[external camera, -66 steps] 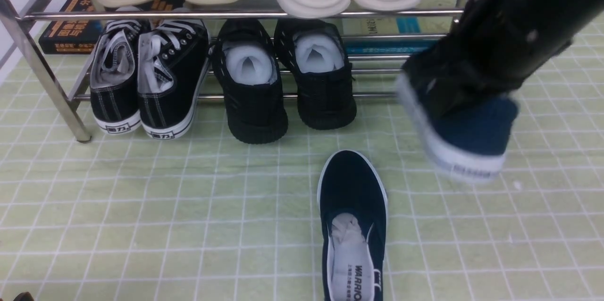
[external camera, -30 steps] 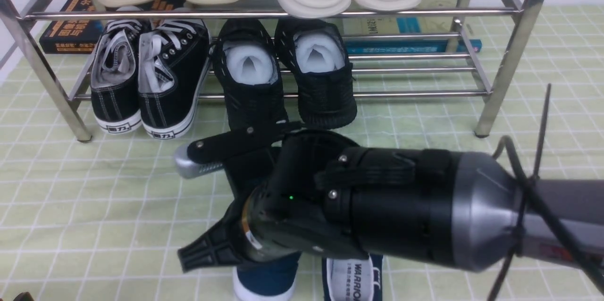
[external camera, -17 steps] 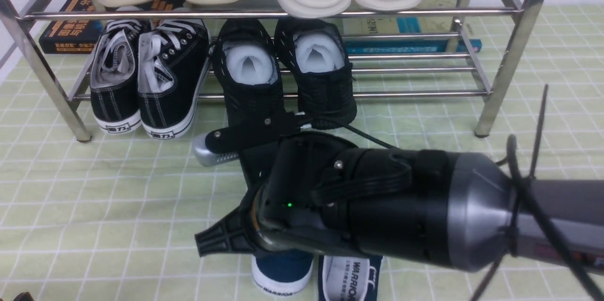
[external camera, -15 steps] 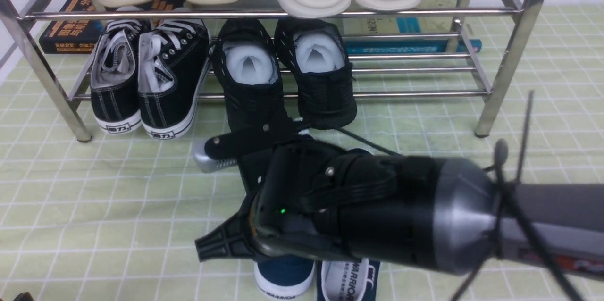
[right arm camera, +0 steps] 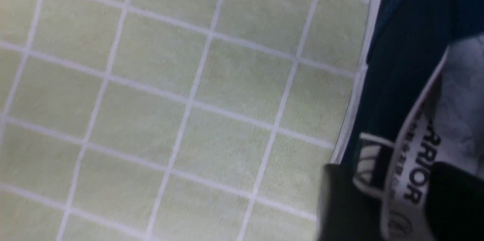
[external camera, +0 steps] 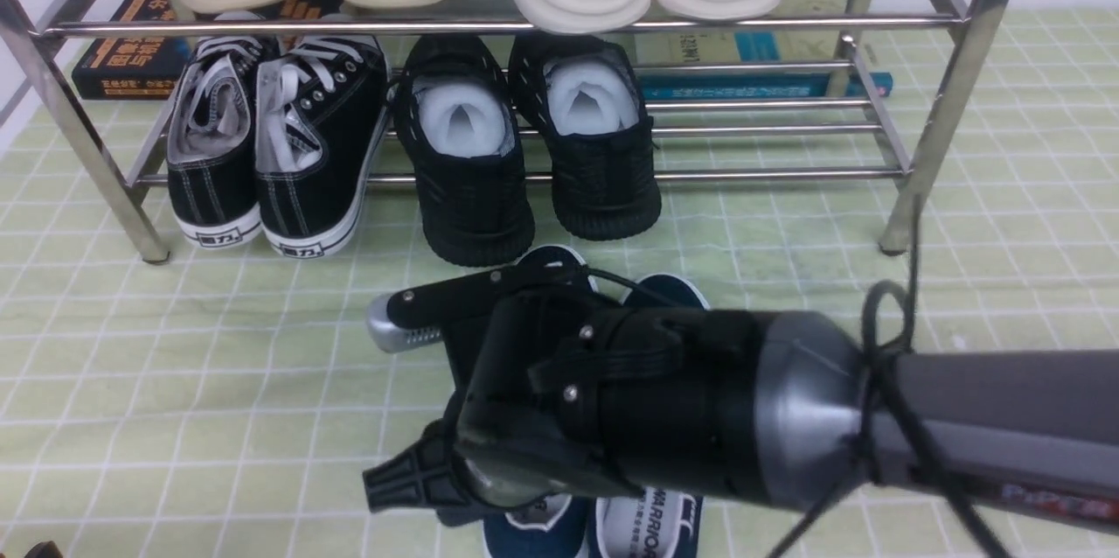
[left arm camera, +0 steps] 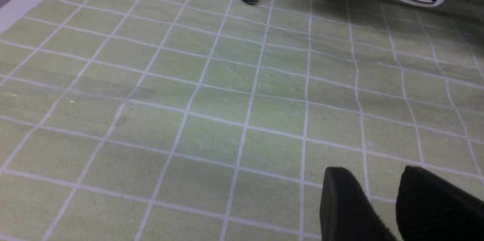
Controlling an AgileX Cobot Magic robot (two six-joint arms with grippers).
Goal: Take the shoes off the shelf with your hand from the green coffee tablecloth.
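Pale green grid cloth (external camera: 218,348) spreads under everything, and the navy shoes (external camera: 645,525) lie on it side by side in front of the shelf (external camera: 951,94) — toes toward it, mostly hidden by the right arm (external camera: 962,418). At one shoe's side the right tool (right arm camera: 402,195) stands spread, a finger either side of the rim. The left tool (left arm camera: 389,199) hovers over bare cloth — fingers apart.

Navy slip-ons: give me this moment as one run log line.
navy slip-ons: side by side on green tablecloth, off shelf | right gripper: open, astride one shoe's side wall | left gripper: open, empty | next: retract right arm
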